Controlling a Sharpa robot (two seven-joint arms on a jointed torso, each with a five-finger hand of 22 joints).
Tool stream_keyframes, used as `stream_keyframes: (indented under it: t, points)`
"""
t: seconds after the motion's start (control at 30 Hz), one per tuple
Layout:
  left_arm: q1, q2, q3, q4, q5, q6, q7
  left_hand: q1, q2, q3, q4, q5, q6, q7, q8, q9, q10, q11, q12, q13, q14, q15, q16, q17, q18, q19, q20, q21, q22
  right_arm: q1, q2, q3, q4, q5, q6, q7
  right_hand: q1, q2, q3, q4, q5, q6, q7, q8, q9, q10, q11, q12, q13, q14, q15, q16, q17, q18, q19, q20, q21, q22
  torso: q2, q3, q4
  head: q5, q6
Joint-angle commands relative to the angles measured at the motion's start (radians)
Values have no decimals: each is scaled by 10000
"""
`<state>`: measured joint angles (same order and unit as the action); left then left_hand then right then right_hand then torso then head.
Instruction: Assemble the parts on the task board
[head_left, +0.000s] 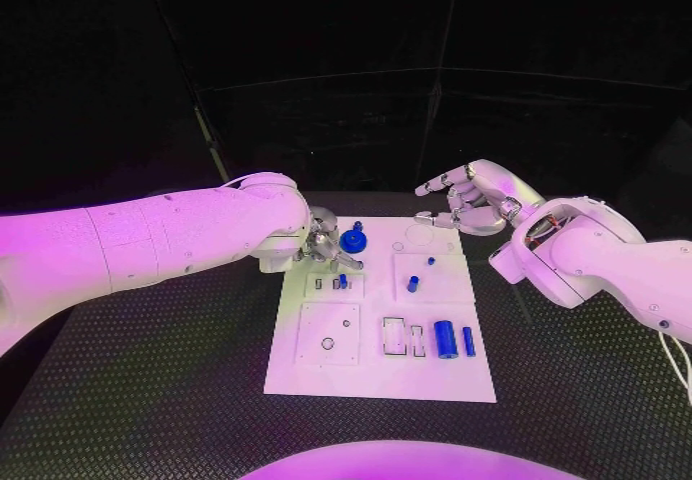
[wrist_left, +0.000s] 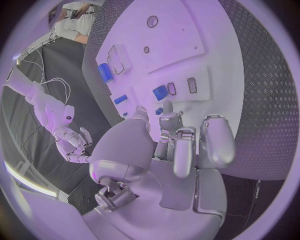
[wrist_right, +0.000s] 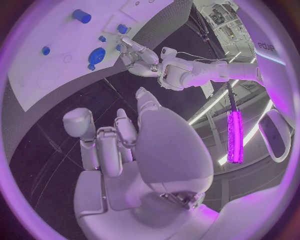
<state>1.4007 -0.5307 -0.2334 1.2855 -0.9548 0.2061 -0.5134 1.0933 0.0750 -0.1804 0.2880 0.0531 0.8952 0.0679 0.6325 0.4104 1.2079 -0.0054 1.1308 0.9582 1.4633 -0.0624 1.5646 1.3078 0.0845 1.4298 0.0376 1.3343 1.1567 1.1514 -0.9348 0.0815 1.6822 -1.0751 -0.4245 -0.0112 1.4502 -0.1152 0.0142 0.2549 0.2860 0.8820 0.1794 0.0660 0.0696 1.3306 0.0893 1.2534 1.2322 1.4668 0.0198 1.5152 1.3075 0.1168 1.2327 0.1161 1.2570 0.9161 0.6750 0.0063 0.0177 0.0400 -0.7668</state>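
The white task board (head_left: 378, 375) lies in the middle of the table. My left hand (head_left: 325, 250) reaches down over its far left part, beside a round blue part (head_left: 356, 240). In the left wrist view its fingertips (wrist_left: 169, 120) hang open well above a small blue part (wrist_left: 159, 111), holding nothing. A blue block (wrist_left: 160, 92) sits in a slot just beyond. My right hand (head_left: 469, 200) hovers above the board's far right corner, fingers apart, holding nothing. A large blue cylinder (head_left: 447, 340) and a thin blue bar (head_left: 469, 341) lie near the board's right edge.
A blue peg (head_left: 430, 261) and a short blue cylinder (head_left: 413, 284) stand on the board's right middle plate. The near left plate (head_left: 329, 333) has two small holes. Black ribbed table (head_left: 173, 400) surrounds the board on all sides.
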Motion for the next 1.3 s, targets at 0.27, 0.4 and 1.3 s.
stream_keyframes:
  t: [0.27,0.4,1.3]
  points:
    - [-5,228,1,-318,-266,813,-179,37,128,-79,-38,-52,-103,8,101,65,-42,22,7,25,1075,-67,62,2630,-95,97,-1,72,64,22,51,8,-69,-18,-63,-25,-50,-5,-63,19,73,-40,-8,12,-4,-96,-1,-38,-16,725,-78,-40,1399,92,-90,25,-70,-38,8,8,12,20,-56]
    - [-14,304,-2,-419,-291,926,-195,69,148,-90,-52,-51,-114,7,126,88,-50,21,7,25,1075,-67,62,2630,-99,100,0,88,90,21,77,8,-95,-18,-36,-37,-60,-6,-69,27,87,-36,-9,14,-3,-88,-2,-29,-7,722,-78,-47,1387,93,-92,24,-76,-44,2,2,1,39,-109]
    - [-113,666,-44,-714,-305,1402,-247,485,240,-151,-262,-51,-222,1,318,289,-85,19,32,52,1075,-62,62,2630,-113,94,11,161,214,21,273,7,-224,-18,-55,-61,15,72,-31,-2,147,26,-32,46,10,-86,-23,-22,-15,718,-94,-70,1359,106,-118,14,-136,-128,5,13,11,-23,-160]
